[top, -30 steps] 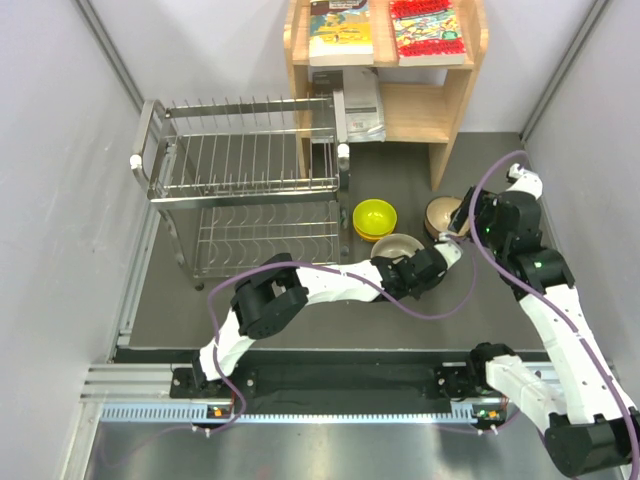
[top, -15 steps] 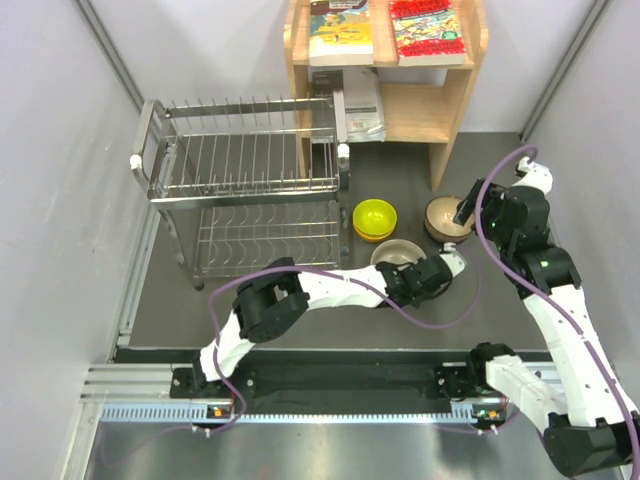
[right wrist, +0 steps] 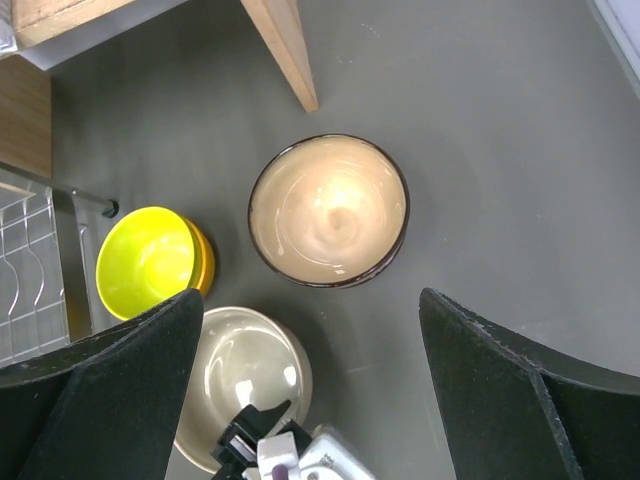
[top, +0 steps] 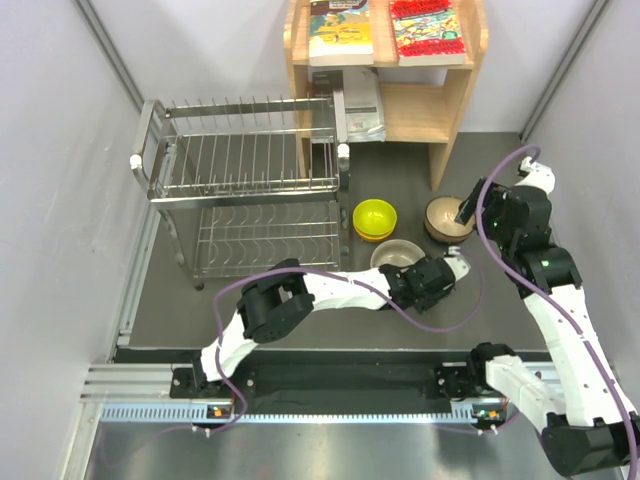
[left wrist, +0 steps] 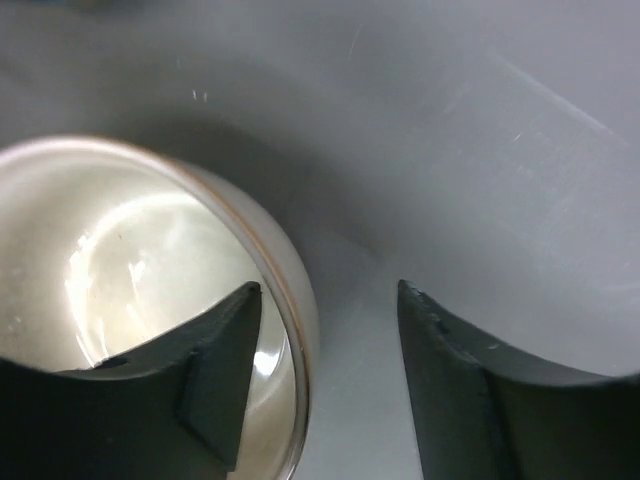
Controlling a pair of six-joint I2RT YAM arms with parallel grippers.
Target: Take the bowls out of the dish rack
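Note:
The cream-white bowl [top: 395, 253] stands on the table. My left gripper [top: 415, 270] is open at its near-right rim. In the left wrist view the gripper [left wrist: 328, 292] straddles the bowl's rim [left wrist: 290, 290], one finger inside and one outside, neither pressing it. My right gripper [top: 466, 212] is wide open and empty [right wrist: 308, 300] above the pinkish-brown bowl [right wrist: 328, 210], which stands on the table [top: 445, 218]. The yellow-green bowl [top: 375, 214] sits nested in the orange bowl [right wrist: 206, 265]. The dish rack [top: 240, 190] holds no bowls that I can see. The teal-blue bowl is out of view.
A wooden bookshelf [top: 400, 70] with books stands at the back, its leg [right wrist: 285, 50] just beyond the pinkish-brown bowl. Grey walls close in on both sides. The rack's corner [right wrist: 30, 270] is left of the yellow-green bowl. Dark table [top: 330, 315] lies in front of the bowls.
My right gripper still hangs above the pinkish-brown bowl. The cream-white bowl and my left gripper have shifted slightly toward the near edge.

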